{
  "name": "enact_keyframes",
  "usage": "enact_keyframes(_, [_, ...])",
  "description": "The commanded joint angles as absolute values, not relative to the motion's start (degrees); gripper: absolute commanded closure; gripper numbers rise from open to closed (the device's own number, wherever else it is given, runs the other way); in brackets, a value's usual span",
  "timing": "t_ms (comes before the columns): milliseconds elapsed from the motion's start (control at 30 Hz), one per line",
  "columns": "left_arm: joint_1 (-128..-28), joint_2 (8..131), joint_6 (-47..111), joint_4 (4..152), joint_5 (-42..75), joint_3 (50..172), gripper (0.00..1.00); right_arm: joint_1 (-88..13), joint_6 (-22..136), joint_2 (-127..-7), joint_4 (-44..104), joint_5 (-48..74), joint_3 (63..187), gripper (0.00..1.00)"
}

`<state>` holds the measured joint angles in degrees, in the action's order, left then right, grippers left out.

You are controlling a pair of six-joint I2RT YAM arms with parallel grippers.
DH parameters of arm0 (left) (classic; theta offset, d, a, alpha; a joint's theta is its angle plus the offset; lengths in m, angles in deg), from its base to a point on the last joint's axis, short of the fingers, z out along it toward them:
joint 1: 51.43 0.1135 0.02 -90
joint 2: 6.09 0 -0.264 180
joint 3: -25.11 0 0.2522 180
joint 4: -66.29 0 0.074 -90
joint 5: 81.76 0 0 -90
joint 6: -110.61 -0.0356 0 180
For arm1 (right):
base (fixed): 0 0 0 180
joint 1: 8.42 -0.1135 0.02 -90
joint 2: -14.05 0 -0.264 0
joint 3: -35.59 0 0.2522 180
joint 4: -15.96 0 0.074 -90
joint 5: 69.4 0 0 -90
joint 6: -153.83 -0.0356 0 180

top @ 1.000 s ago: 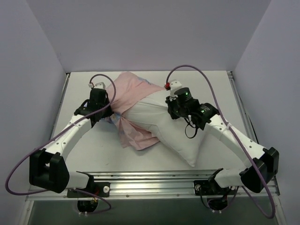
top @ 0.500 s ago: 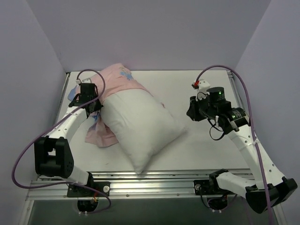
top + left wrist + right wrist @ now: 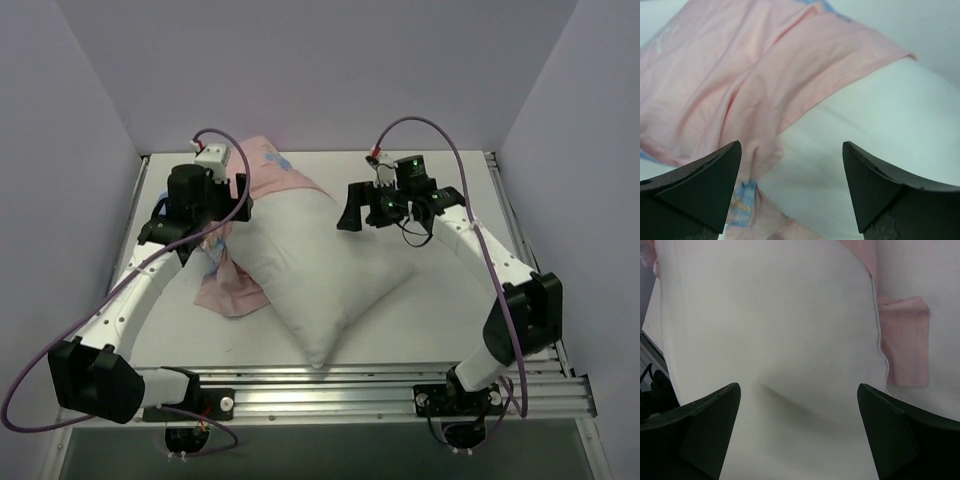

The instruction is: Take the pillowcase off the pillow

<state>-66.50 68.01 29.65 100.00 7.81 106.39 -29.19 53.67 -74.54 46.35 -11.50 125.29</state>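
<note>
White pillow below left hand, right hand; both tilted down, wide, empty.

left arm extended, left fingers wide apart, right arm bent inward, right fingers wide apart

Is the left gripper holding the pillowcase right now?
No, the left gripper hangs open above the pillowcase, with nothing pinched between its jaws.
</note>
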Motion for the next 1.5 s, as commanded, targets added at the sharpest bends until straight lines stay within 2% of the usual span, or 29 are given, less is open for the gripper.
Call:
enact_keyframes(0, [-67.95,71.49,22.29,96.13,10.79,113.56,0.10,-29.68,50.74,-80.31,38.52,-17.01,131.78,0.03])
enact_keyframes(267, [-69.01,85.48,20.70,98.51,10.52,127.89,0.11,-31.44,51.08,-93.00,33.68,-17.63,140.57,0.00])
enact_keyframes(400, [-69.36,91.01,18.07,100.18,11.13,133.50,0.11,-34.51,54.50,-100.71,36.48,-22.18,143.65,0.01])
enact_keyframes(433, [-69.36,91.98,17.80,100.53,11.22,134.66,0.11,-35.04,55.55,-101.69,38.06,-23.33,144.09,0.03])
enact_keyframes(533, [-69.54,96.20,17.45,103.78,12.27,139.84,0.12,-37.67,59.78,-103.02,40.79,-24.41,143.22,0.67])
enact_keyframes(567, [-69.71,97.95,17.19,105.00,13.32,141.16,0.13,-38.12,60.13,-102.58,41.15,-23.36,142.52,1.00])
enact_keyframes(767, [-72.08,100.16,13.67,110.55,13.60,144.16,0.18,-39.00,61.54,-95.56,41.41,-15.71,138.03,1.00])
enact_keyframes(967, [-73.75,101.65,11.91,113.10,14.03,146.35,0.21,-39.61,65.58,-91.16,46.68,-8.85,140.75,1.00])
enact_keyframes(1467, [-74.64,106.14,11.56,121.10,19.04,150.22,0.32,-41.64,67.34,-87.90,49.68,-3.31,142.51,1.00])
